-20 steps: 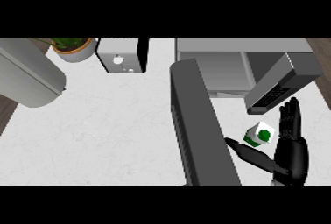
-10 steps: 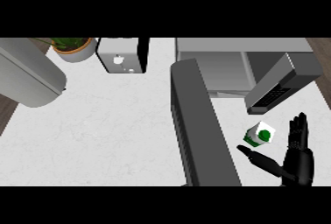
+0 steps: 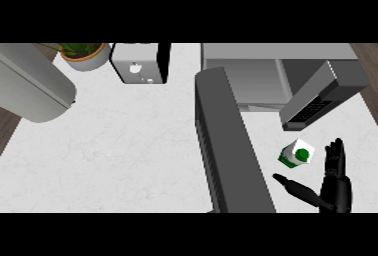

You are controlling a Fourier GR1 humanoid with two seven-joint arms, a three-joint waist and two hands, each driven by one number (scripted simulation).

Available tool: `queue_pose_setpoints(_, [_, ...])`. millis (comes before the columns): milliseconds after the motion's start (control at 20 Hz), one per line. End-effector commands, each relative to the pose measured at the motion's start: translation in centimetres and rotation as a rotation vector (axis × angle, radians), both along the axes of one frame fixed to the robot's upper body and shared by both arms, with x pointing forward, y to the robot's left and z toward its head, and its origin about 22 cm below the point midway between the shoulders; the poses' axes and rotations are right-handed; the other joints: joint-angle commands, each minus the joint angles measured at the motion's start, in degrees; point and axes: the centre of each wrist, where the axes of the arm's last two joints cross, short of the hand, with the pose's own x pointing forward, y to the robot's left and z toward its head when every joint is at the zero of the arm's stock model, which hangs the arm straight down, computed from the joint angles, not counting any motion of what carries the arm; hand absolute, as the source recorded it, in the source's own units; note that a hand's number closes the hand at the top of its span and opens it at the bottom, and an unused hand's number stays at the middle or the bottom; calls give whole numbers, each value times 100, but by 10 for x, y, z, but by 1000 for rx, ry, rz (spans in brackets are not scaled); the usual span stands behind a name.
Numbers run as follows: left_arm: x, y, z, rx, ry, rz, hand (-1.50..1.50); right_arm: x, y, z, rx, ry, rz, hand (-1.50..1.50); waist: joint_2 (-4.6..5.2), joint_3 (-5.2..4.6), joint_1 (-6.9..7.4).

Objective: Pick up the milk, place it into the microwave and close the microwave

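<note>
"Milk carton point(image 3: 297, 154): where does it stand?"

"On the tabletop point(image 3: 133, 150), on the right, between the microwave's open door point(image 3: 229, 150) and the robot's right hand point(image 3: 338, 192). The microwave point(image 3: 244, 60) sits beyond it, towards the far edge."

"So which step is in hand?"

"The first one, by the look of it: the pick-up. The carton is not yet lifted, and the door is open to receive it."

"And the hand itself?"

"Spread wide. Its fingers point(image 3: 336, 157) point straight up beside the carton's right side, and the thumb point(image 3: 295, 189) reaches out to the left below it (a sort of open bracket round one corner). It holds nothing. No contact with the carton shows; there seems to be a thin gap on both sides."

"What does the next move call for?"

"Probably sliding the hand in until the palm meets the carton, then curling fingers and thumb round it before any lift. After that, the carry goes past the door into the cavity."

"The left hand?"

"Out of sight."
</note>
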Motion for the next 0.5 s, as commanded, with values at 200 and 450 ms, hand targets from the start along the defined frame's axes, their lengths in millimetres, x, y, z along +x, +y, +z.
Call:
queue_pose_setpoints(200, [-13, 3, 3, -8, -30, -11, -150, 21, 6, -21, -30, 29, -8, -150, -1, -2, 17])
queue_pose_setpoints(450, [-12, 3, 5, -3, -29, -4, -150, 24, 6, -51, -61, 22, -13, -150, 5, 2, 39])
